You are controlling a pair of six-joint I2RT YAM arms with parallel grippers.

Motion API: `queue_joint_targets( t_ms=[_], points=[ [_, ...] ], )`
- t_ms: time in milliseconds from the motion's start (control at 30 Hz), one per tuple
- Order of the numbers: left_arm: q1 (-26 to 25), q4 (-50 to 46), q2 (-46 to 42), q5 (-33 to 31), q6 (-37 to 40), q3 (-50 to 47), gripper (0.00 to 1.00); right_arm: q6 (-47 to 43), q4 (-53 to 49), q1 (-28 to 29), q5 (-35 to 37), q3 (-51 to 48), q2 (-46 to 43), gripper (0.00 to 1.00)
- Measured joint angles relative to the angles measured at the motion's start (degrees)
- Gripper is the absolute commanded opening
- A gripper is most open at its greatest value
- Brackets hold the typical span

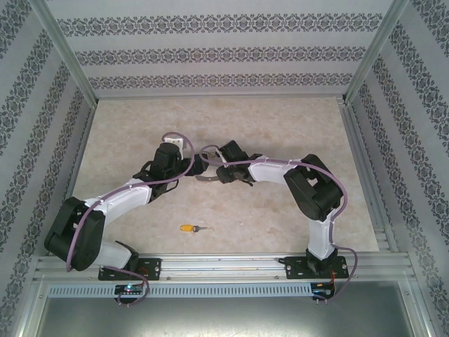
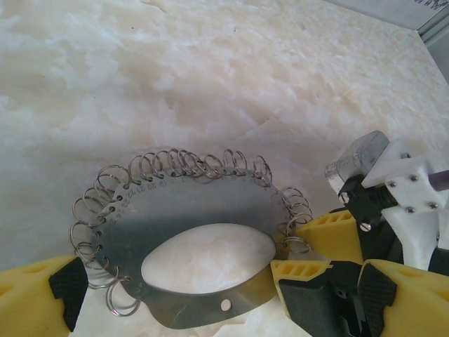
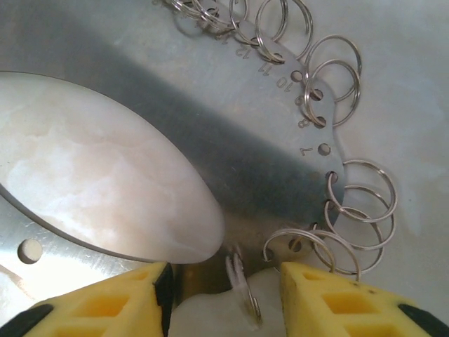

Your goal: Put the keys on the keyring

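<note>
Keyring (image 2: 203, 210) below left tool (image 2: 175, 295) fingers

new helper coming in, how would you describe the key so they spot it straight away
On the pale marble tabletop, look near the front rail, between the two arm bases. The key lies alone there: small, with an orange-yellow head and a thin dark blade, well apart from the grey keyring between the grippers.

one key (image 1: 191, 228), one keyring (image 2: 203, 239), two arms (image 1: 105, 210)

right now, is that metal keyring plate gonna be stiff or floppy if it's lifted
The keyring is a flat sheet-metal plate, so probably stiff. Its thin smooth face may slip between the pads. The small split rings hang loose in holes, so they'd likely swing and jingle.
</note>
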Motion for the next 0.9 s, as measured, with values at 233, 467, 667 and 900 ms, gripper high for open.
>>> queue_joint_targets(
  t_ms=[233, 467, 667, 900],
  points=[
    [0.0, 0.22, 0.31, 0.09, 0.02, 0.07, 1.0, -0.37, 0.13, 0.0, 0.13, -0.26, -0.22, 0.34],
    [0.0, 0.44, 0.33, 0.13, -0.07, 0.09, 1.0, -0.24, 0.15, -0.17, 0.15, -0.28, -0.26, 0.36],
    [0.0, 0.96, 0.35, 0.94, -0.2, 0.09, 1.0, 0.17, 0.42, -1.38, 0.11, -1.27, -1.03, 0.39],
    [0.0, 1.46, 1.09, 1.44, -0.37, 0.09, 1.0, 0.42, 0.44, -2.78, -0.11, -1.4, -1.51, 0.37]
  ],
)
